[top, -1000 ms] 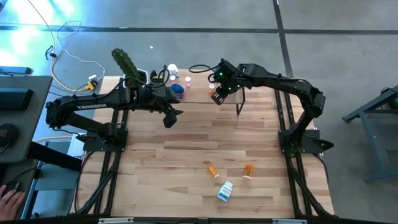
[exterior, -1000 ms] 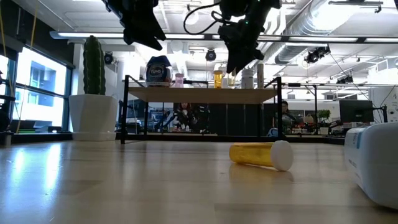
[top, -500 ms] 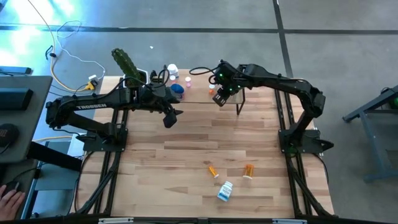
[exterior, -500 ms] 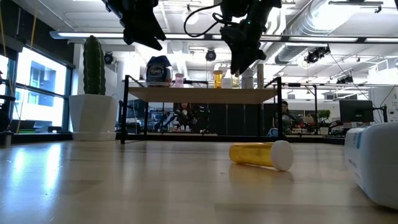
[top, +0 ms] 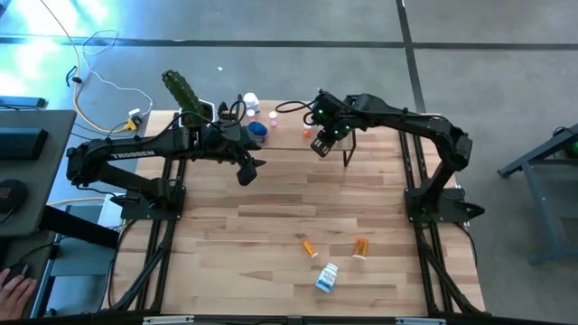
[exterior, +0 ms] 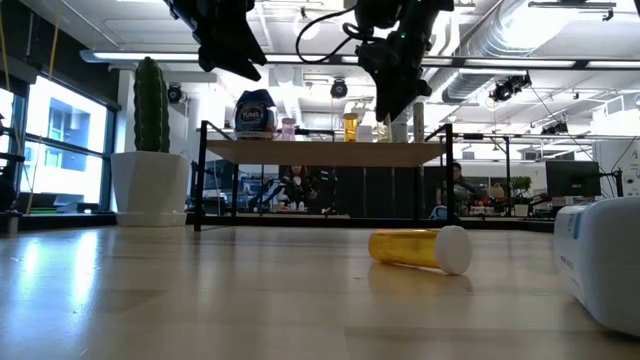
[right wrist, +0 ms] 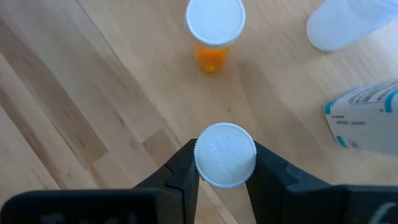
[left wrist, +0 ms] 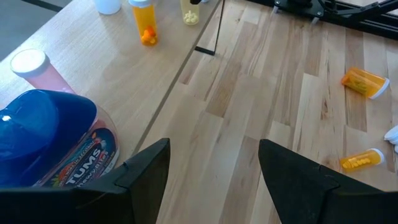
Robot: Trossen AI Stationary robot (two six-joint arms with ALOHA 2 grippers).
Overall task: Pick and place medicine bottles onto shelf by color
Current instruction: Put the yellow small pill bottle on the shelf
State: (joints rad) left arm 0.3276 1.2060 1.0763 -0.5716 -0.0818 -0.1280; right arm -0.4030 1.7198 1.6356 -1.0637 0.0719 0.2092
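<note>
My right gripper [right wrist: 222, 169] is gripping small bottle with ribbed white cap [right wrist: 224, 154], hovering over light wood shelf on thin black legs [exterior: 320, 152], near orange bottle with white cap [right wrist: 214, 28]. I am thinking: lower straight, set it upright beside the orange one, not touching it, release only when base is resting. My left gripper [left wrist: 211, 163] is waiting open over shelf end near blue-lidded Tums jar [left wrist: 46, 140].

"TUMS" in white letters on label of wide blue-lidded plastic bottle [left wrist: 53, 149], standing on light wood shelf top; same word legible on its label in low view [exterior: 254, 115]. "TROSSEN" in white along dark upper link of left arm [top: 131, 152] in high view. White box with blue print [right wrist: 364, 118] carries text, too blurred to read.
</note>
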